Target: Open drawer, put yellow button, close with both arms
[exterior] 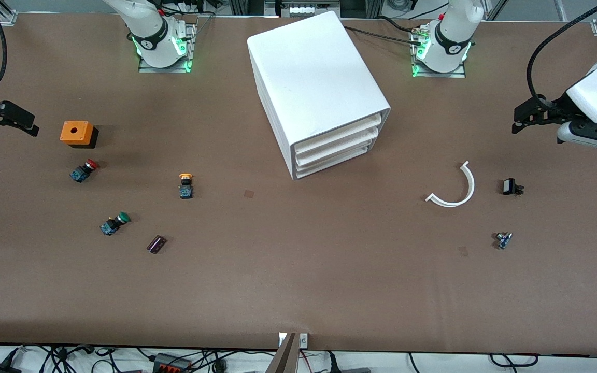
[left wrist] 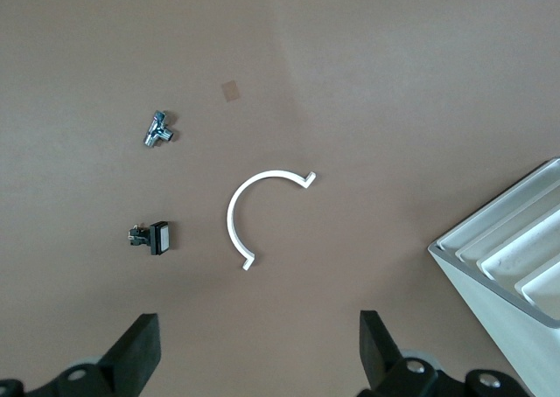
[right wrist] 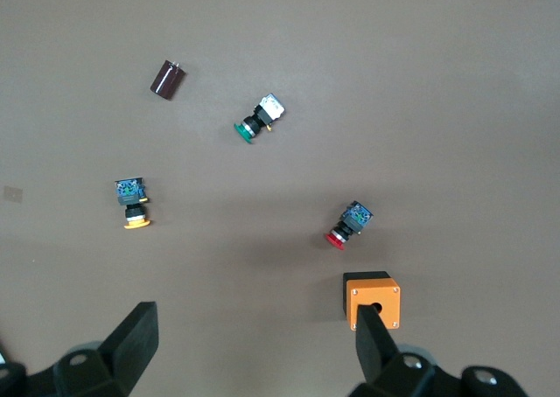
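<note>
The white cabinet [exterior: 319,88] stands in the middle of the table. Its top drawer [exterior: 337,135] is shut, like the two below it. The yellow button [exterior: 186,185] lies on the table toward the right arm's end and shows in the right wrist view [right wrist: 133,203] too. My right gripper [exterior: 29,124] hangs open and empty at that end, over the table beside the orange box [exterior: 76,133], and is open in its wrist view [right wrist: 255,340]. My left gripper [exterior: 517,120] hangs open and empty at the left arm's end, also open in its wrist view [left wrist: 260,344]. A corner of the cabinet [left wrist: 516,257] shows there.
A red button [exterior: 84,171], a green button [exterior: 115,223] and a dark cylinder [exterior: 156,244] lie near the yellow one. Toward the left arm's end lie a white curved piece [exterior: 456,189], a small black part [exterior: 511,187] and a small metal part [exterior: 503,240].
</note>
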Robot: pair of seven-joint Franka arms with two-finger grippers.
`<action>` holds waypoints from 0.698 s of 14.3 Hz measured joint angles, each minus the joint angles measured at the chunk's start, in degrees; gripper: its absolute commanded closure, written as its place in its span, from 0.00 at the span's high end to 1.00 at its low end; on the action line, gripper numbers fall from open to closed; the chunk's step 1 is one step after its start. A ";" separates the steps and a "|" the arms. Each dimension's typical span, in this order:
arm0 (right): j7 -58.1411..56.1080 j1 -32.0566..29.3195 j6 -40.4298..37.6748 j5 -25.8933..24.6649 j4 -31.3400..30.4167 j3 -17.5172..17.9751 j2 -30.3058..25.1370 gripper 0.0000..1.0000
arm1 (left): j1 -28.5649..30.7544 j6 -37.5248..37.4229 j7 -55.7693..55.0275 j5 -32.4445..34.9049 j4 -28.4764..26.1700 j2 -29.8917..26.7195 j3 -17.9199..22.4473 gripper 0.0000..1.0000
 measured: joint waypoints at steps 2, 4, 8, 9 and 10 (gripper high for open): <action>0.00 0.75 0.06 0.01 -0.03 0.06 0.01 1.00 | -0.02 0.00 0.00 0.00 0.03 0.00 -0.01 1.00; 0.04 1.61 0.16 0.13 -0.04 0.18 0.11 1.00 | -0.03 0.00 0.00 0.00 0.07 0.00 -0.02 1.00; 0.07 3.86 0.42 0.35 -0.09 0.32 1.02 1.00 | -0.04 0.00 0.00 0.00 0.12 0.00 -0.03 1.00; 0.08 4.50 0.51 0.36 -0.09 0.35 1.30 1.00 | -0.04 0.00 0.00 0.00 0.13 0.00 -0.04 1.00; 0.08 5.17 0.65 0.36 -0.09 0.37 1.59 1.00 | -0.05 0.00 0.00 0.00 0.14 0.00 -0.05 1.00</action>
